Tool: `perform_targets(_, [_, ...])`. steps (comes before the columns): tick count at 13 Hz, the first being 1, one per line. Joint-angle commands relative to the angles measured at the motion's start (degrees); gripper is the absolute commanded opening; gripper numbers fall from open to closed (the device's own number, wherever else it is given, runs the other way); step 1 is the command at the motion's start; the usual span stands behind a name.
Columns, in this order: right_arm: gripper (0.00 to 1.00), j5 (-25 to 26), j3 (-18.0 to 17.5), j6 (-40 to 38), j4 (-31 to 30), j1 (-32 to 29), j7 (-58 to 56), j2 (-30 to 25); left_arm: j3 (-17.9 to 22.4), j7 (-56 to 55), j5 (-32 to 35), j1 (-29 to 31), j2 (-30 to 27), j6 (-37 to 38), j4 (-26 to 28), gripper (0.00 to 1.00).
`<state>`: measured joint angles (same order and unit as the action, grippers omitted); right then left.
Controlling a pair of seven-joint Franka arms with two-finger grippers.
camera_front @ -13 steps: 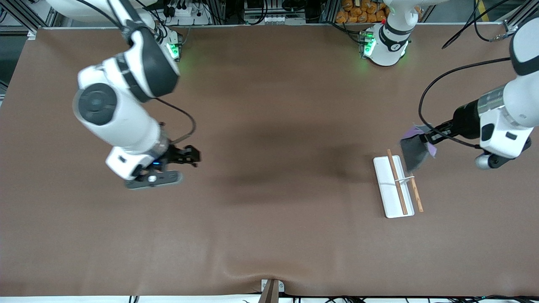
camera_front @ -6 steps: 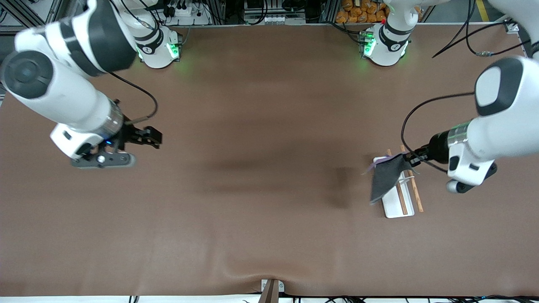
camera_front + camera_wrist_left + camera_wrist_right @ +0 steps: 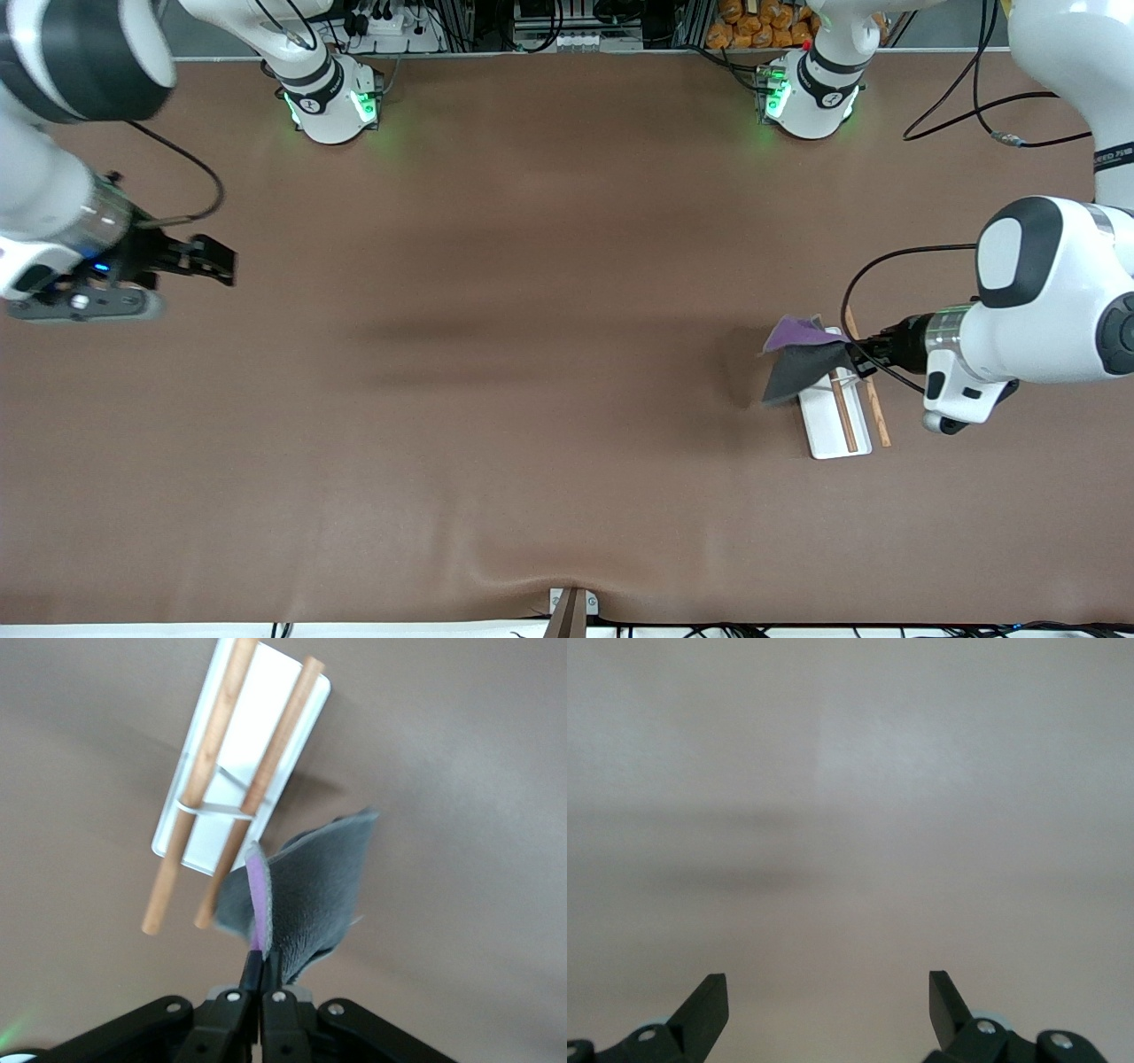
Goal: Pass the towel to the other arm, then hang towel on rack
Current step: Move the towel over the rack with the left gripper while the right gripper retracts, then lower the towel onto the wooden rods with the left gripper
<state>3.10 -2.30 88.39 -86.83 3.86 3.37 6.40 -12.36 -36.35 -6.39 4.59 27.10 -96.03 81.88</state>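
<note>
My left gripper (image 3: 856,354) is shut on the towel (image 3: 802,359), dark grey with a purple side, and holds it over the rack (image 3: 837,416) at the left arm's end of the table. The rack is a white tray with two brown rods and a white crosspiece. In the left wrist view my left gripper (image 3: 262,967) pinches the towel (image 3: 306,899) by its edge, and the towel hangs beside the rack's rods (image 3: 257,788). My right gripper (image 3: 217,261) is open and empty over bare table at the right arm's end; the right wrist view shows my right gripper (image 3: 828,997) over bare mat.
The brown mat (image 3: 549,354) covers the whole table. The arm bases (image 3: 328,97) stand along the edge farthest from the front camera. A small bracket (image 3: 571,607) sits at the table's nearest edge.
My left gripper has carried the towel down over the rack, and the towel now shows its purple side. My right gripper has drawn back toward the right arm's end of the table.
</note>
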Motion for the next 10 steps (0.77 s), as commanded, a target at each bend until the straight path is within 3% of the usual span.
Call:
perform_targets(1, [1.0,-1.43,0.81,-0.76,-3.95,-0.87,-1.09,-6.04,-0.3,0.4,2.43,1.12,0.14,-0.83,-0.32,0.0])
perform_targets(10, [1.0,-2.66,1.69,-3.39,-2.29,-3.24,-0.65,-8.95,-0.3,10.76,4.37,8.67,5.41,-5.83,-0.32,0.0])
